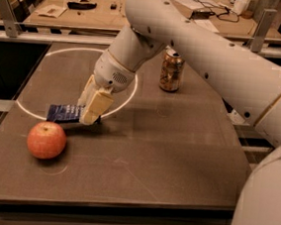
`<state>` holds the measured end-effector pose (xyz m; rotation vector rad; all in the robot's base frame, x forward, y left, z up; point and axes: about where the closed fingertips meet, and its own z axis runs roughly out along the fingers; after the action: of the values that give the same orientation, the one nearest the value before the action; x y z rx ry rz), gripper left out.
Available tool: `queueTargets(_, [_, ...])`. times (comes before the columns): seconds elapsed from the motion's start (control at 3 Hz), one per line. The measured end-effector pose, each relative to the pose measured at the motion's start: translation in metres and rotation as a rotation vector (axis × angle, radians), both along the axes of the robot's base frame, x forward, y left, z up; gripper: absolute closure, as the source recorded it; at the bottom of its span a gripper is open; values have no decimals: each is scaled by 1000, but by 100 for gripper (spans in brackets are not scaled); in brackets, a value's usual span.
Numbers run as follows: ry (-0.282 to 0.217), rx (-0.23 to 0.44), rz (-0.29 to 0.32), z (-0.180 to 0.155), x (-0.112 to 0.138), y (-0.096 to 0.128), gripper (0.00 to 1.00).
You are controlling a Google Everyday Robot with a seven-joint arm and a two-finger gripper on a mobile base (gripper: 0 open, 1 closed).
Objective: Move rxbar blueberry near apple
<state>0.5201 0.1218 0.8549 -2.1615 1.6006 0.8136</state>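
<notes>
Reaching in from 3 o'clock, the white arm (210, 56) spans the dark table (174, 177). Its gripper (86, 113) hangs low toward the table's 9 o'clock. The apple (46, 140) rests at 8 o'clock, and the gold-brown can (172, 70) stands at 1 o'clock. The rxbar blueberry (63, 112) lies flat at the apple's 1 o'clock, near but not touching, its right end pinched between the gripper's closed fingers.

No text can be read anywhere. The rxbar blueberry (62, 112) has pale marks on its dark blue wrapper, too small to make out. The drink can (171, 71) shows a gold-brown label without a legible word. The gripper (89, 113) is low over the desk (166, 152), its jaws closed on the bar's right end.
</notes>
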Motion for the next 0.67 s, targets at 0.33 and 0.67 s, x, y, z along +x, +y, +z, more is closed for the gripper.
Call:
queueTargets(0.33, [22, 7, 22, -5, -7, 6, 100])
queueTargets(0.67, [54, 19, 40, -12, -12, 11, 98])
